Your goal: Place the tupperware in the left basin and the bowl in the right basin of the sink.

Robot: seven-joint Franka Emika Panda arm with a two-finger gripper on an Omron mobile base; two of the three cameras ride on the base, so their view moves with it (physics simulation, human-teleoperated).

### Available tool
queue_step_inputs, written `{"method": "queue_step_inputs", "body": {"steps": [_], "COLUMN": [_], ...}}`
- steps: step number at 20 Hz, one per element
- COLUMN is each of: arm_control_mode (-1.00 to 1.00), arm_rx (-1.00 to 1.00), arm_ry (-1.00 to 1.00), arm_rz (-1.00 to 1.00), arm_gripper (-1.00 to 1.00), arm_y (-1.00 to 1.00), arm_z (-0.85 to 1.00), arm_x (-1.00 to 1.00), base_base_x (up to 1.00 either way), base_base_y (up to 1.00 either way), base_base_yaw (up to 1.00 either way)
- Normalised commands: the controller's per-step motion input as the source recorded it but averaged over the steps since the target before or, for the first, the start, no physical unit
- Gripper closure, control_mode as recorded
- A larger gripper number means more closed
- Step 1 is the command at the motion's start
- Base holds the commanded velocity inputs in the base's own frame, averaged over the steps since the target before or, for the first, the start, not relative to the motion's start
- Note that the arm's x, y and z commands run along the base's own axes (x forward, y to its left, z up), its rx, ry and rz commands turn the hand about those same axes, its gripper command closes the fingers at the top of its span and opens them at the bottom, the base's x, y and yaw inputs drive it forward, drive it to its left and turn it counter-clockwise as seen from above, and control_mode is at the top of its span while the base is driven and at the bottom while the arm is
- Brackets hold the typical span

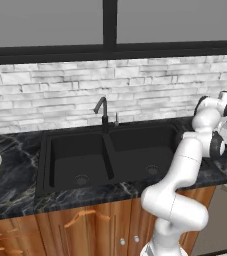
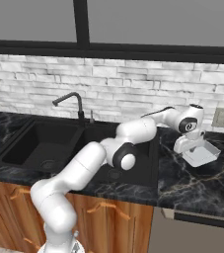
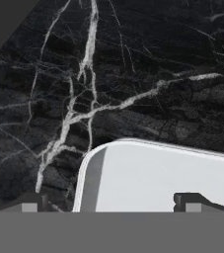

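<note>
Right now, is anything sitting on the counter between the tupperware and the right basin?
No. The right base view shows only bare black marble counter between the tupperware and the right basin.

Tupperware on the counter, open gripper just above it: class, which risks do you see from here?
1. The gripper straddles the tupperware wall near a rounded corner, so the grasp may slip.
2. The tupperware lies right of the sink; carrying it to the left basin crosses the right basin and passes the faucet.
</note>
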Motion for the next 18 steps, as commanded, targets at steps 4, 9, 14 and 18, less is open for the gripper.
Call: {"method": "queue_step_inputs", "body": {"steps": [4,9,14,18], "arm_control_mode": [-1.0,-1.0,-1.0,-1.0], "arm_rx": [0.0,0.0,0.0,0.0], "arm_ry": [0.0,0.0,0.0,0.0], "arm_rz": [0.0,0.0,0.0,0.0], "arm_gripper": [-1.0,-1.0,-1.0,1.0], "arm_y": [0.0,0.0,0.0,0.0], "arm_z": [-0.23,-0.19,-0.13,-0.02], "arm_x": [0.04,0.05,0.06,0.03], "base_base_x": [0.0,0.0,0.0,0.0], "base_base_y": [0.0,0.0,0.0,0.0], "base_base_yaw": [0.0,0.0,0.0,0.0]}}
